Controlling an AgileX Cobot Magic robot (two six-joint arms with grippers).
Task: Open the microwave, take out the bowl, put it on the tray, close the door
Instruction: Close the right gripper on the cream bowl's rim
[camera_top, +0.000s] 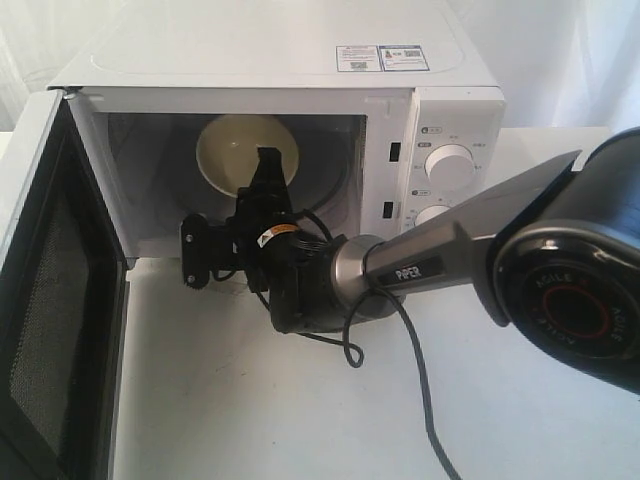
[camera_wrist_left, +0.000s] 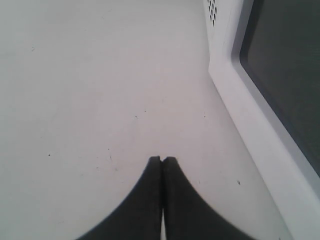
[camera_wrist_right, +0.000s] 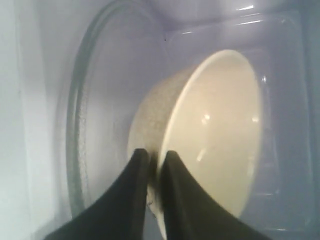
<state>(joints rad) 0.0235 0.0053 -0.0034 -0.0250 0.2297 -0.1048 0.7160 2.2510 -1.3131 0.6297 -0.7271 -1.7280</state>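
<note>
Outwardly, the exterior view showed the microwave (camera_top: 270, 50) with the door (camera_top: 40, 300) swung wide at 9 o'clock. The right arm entered from 3 o'clock, its forearm stretched toward 10 o'clock, and the right gripper (camera_top: 268, 160) was inside the cavity at the bowl (camera_top: 235, 150).

Left wrist view: the left gripper (camera_wrist_left: 162, 161) hung over the white table (camera_wrist_left: 75, 75) beside the door, fingertips pressed together.

Right wrist view: the fingers (camera_wrist_right: 130, 200) pinched the bowl's rim, one outside and one inside, by the glass turntable (camera_wrist_right: 85, 125).
</note>
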